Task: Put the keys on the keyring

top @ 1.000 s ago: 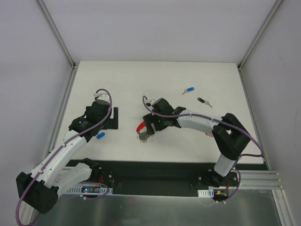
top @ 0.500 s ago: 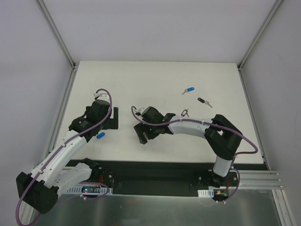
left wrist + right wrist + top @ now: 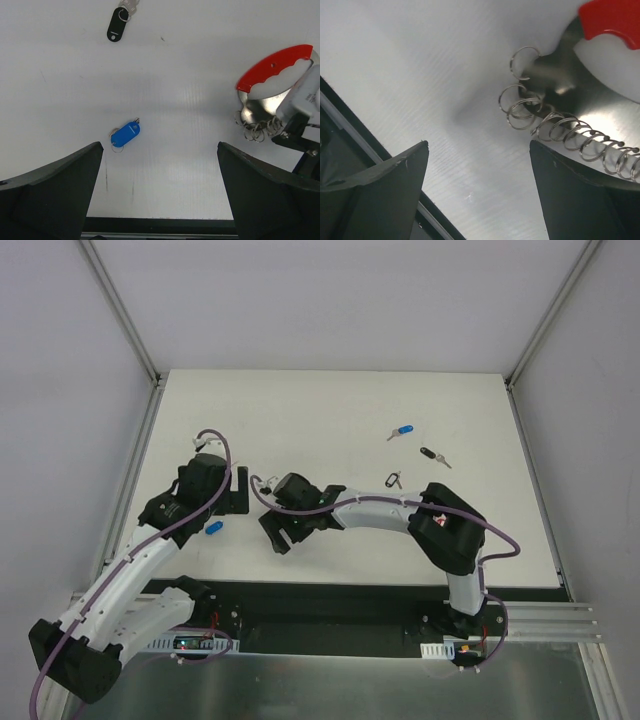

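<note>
Currently the keyring (image 3: 274, 68) lies flat on the white bench (image 3: 200, 30). In the left wrist view its red segment is uppermost and its silver links (image 3: 520, 107) are bunched below.

The right claw (image 3: 477, 150) stands wide apart over the keyring. The coil of links runs behind one finger and bare bench shows beside the other, so nothing is clamped. The left claw (image 3: 160, 155) is fully spread and holds nothing.

In the left wrist view a blue-tagged key (image 3: 125, 135) lies left of the keyring, well apart from it. A black-tagged key (image 3: 116, 29) lies farther left and above.

In the overhead view the right claw covers the keyring. Three further keys (image 3: 402, 431) lie well off toward the right side of the bench, all separate from it.
</note>
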Robot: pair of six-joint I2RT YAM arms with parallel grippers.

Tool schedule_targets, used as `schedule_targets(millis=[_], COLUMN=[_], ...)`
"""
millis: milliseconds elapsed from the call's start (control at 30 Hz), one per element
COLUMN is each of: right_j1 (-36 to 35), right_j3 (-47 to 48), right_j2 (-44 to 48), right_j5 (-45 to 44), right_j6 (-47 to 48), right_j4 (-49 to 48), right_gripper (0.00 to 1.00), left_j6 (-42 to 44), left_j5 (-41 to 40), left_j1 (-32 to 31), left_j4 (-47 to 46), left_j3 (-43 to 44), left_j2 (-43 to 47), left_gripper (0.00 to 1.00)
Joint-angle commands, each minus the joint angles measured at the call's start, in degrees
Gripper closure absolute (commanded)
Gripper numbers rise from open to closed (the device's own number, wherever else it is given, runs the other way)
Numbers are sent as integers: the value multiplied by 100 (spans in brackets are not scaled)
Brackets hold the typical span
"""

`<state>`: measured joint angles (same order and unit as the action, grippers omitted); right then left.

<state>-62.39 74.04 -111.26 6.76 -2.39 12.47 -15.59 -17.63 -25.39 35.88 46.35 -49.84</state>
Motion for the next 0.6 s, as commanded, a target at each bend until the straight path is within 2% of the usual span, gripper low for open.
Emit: schedule_targets(millis=[0, 200, 300, 400, 567], right_j1=[-98, 86, 402, 868, 1738], right_j3=[295, -222, -547, -759, -891], right_j2=[69, 842, 1264, 1536, 1678], right_j5=[62, -509, -641, -641, -370], right_j6=[90, 204, 213, 424, 582], right_j4=[133, 203, 194, 186, 124], right_gripper=[14, 14, 14, 16, 25], left_j6=[57, 109, 171, 215, 276], left_j5=[-127, -75, 48, 198, 540], left_j1=[51, 51, 60, 60, 60], left_j4=[-98, -388, -503, -556, -591], left_j3=[-29, -196, -258, -284, -284], left_j2=[396, 967, 1117, 1117, 942], left_gripper=[1, 1, 1, 1, 1])
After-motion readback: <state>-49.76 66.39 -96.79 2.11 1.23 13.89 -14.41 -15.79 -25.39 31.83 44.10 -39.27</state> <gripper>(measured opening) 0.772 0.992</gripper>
